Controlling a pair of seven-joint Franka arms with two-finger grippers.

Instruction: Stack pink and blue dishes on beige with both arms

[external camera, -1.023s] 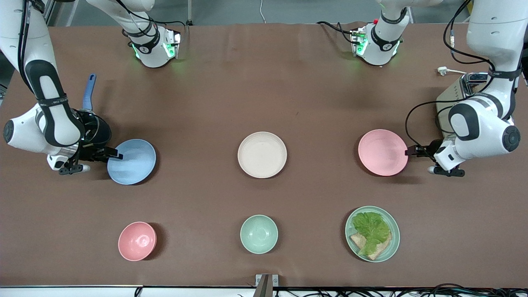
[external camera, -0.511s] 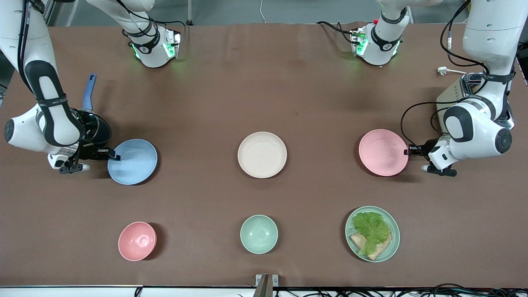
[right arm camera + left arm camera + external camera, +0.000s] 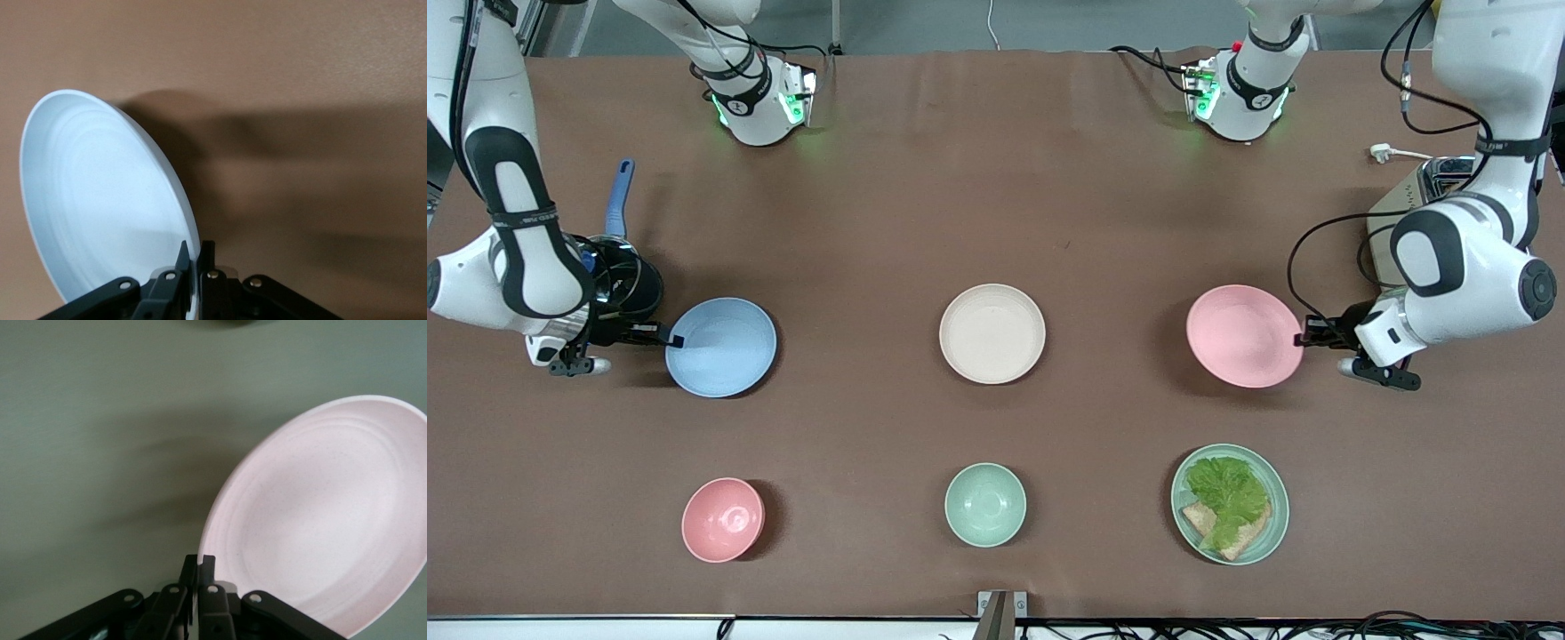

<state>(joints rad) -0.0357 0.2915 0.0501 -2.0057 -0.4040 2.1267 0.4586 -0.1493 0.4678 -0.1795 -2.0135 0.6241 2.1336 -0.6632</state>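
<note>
The beige plate [image 3: 991, 333] lies flat at the table's middle. My left gripper [image 3: 1303, 337] is shut on the rim of the pink plate [image 3: 1243, 335], which hangs tilted just above the table toward the left arm's end. In the left wrist view the pink plate [image 3: 327, 533] fills the right half of the frame with my left gripper [image 3: 199, 563] clamped on its edge. My right gripper [image 3: 671, 340] is shut on the rim of the blue plate [image 3: 722, 347], lifted and tilted toward the right arm's end. The right wrist view shows the blue plate [image 3: 100, 200] pinched by my right gripper [image 3: 195, 250].
A small pink bowl [image 3: 722, 519], a mint-green bowl [image 3: 984, 504] and a green plate with lettuce and bread [image 3: 1230, 504] stand in a row nearest the front camera. A dark pan with a blue handle [image 3: 618, 200] sits by the right arm. A toaster [image 3: 1427, 191] stands by the left arm.
Both plates have risen off the table and tilted. The blue plate has shifted slightly toward the middle, and so has the pink plate. Both grippers stay clamped on the rims.
</note>
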